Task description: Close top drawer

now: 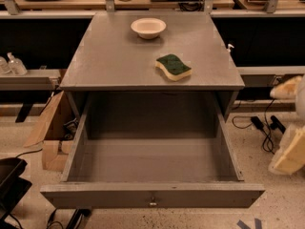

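- Nearest the camera stood the wide flat front panel of the top drawer (100, 195). It was a large, deep, grey-painted wooden box, pulled far out from under the grey wooden table (114, 61), with nothing inside.
- A small metal knob (152, 202) sat at the panel's centre. For pushing the drawer shut, the flat face just beside the knob looked the better place to press, since the knob seemed small and likely slippery.
- The drawer looked stiff and fairly heavy, so it would probably want a steady, square push near the middle. Pressed off-centre, it might skew and bind.
- The gripper (289, 155), a pale cream shape, hung at the right edge of the view. It was outside the drawer's right wall and not touching it. It was fairly wide open.
- The front panel therefore lay to the gripper's left and nearer the camera.
- Farther back on the table top lay a wavy green-and-yellow sponge (173, 67), and beyond it a small round cream bowl (148, 27).
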